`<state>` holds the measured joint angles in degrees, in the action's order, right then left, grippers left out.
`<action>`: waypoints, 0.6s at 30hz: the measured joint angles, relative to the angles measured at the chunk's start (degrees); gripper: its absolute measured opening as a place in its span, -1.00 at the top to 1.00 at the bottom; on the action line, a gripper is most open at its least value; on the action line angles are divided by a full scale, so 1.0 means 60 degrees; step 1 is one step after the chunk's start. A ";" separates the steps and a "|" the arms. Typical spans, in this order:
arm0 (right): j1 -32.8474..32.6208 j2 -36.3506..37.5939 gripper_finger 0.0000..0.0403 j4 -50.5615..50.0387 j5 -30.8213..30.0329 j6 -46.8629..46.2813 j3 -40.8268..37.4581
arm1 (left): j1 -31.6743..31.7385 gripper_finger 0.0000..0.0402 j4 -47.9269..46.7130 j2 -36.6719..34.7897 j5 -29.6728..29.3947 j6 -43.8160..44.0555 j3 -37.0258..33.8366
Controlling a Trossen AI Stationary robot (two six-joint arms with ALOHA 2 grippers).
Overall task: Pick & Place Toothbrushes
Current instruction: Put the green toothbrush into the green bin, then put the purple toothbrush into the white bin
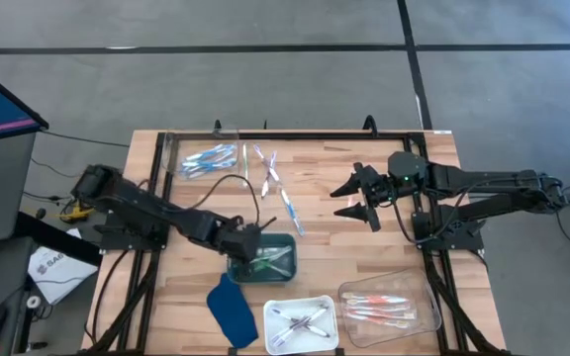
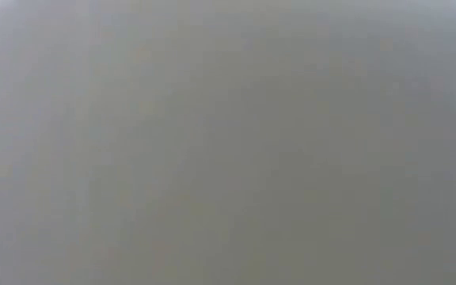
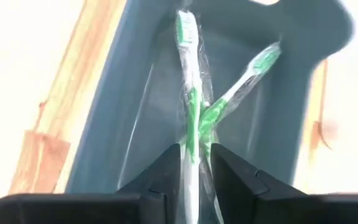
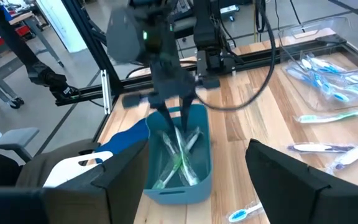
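My left gripper [image 1: 256, 240] reaches down into a teal tray [image 1: 287, 265] at the table's near middle, opening to let go of a wrapped green toothbrush [image 3: 186, 56]. A second green toothbrush [image 3: 253, 65] lies crossed under it on the tray floor. My right gripper [image 1: 362, 198] hovers open over bare wood right of centre, touching nothing. Loose toothbrushes [image 1: 289, 210] lie on the table at far centre. Blue ones fill a clear tray [image 1: 206, 158]. My left gripper is releasing the green toothbrush, its handle [image 3: 192, 146] still between the two fingers [image 3: 166, 171], which come from above, slanting down into the tray. The brush runs on ahead of the fingers with its head [image 3: 185, 28] toward the tray's right wall, low over the tray floor.
A white tray [image 1: 300, 321] with purple-grey toothbrushes and a clear tray [image 1: 389, 302] with pink-orange ones sit at the near edge. A dark blue cloth piece [image 1: 231, 307] lies left of the white tray. A black frame rail [image 1: 295, 135] runs along the far edge.
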<state>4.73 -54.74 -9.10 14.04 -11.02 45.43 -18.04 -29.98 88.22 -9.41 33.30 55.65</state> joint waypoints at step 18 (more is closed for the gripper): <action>0.0007 0.0000 -0.29 0.0018 -0.0091 0.0002 0.0000 | -0.0006 0.37 0.2228 -0.1157 -0.0004 -0.3096 -0.0203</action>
<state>4.78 -54.74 -8.99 13.50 -11.00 45.43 -18.08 -16.61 81.28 -9.43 14.72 54.43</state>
